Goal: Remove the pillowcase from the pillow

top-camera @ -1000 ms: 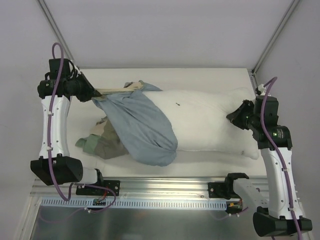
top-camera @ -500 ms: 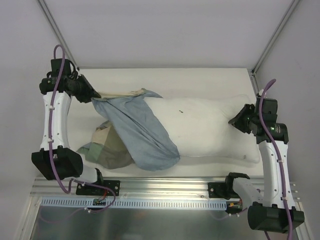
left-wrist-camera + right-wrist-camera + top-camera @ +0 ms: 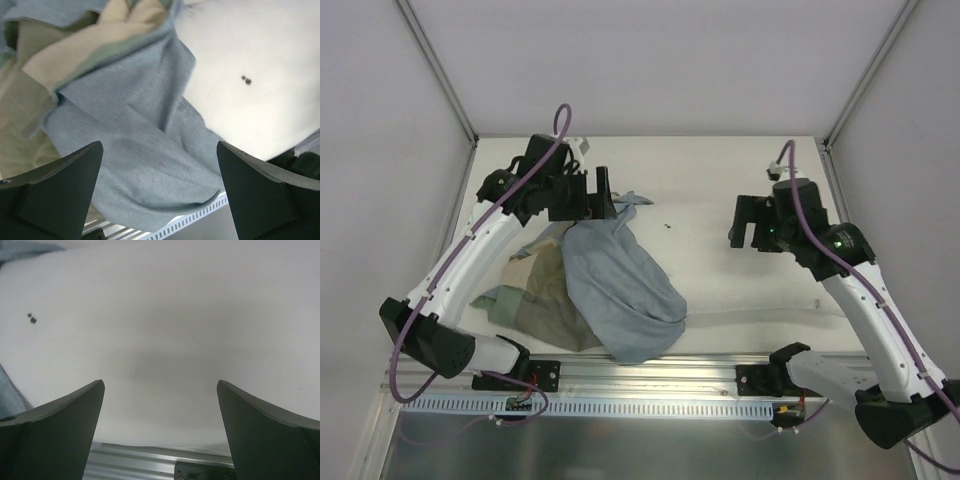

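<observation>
Blue-grey pillowcase bunched at pillow L end.

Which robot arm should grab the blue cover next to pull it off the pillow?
Probably the left. The left gripper hangs right over the pillowcase, jaws open, blue-grey cloth filling its wrist view. The right gripper, also open, is over the bare white pillow, away from the cloth.

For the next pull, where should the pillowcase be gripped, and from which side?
Probably a raised blue-grey fold of the pillowcase over the pillow's left end, taken from above by the open left gripper hovering near it. The cloth is bunched into ridges there, easy to pinch, and a leftward pull should draw it off. The right gripper, also open, is over bare pillow.
</observation>
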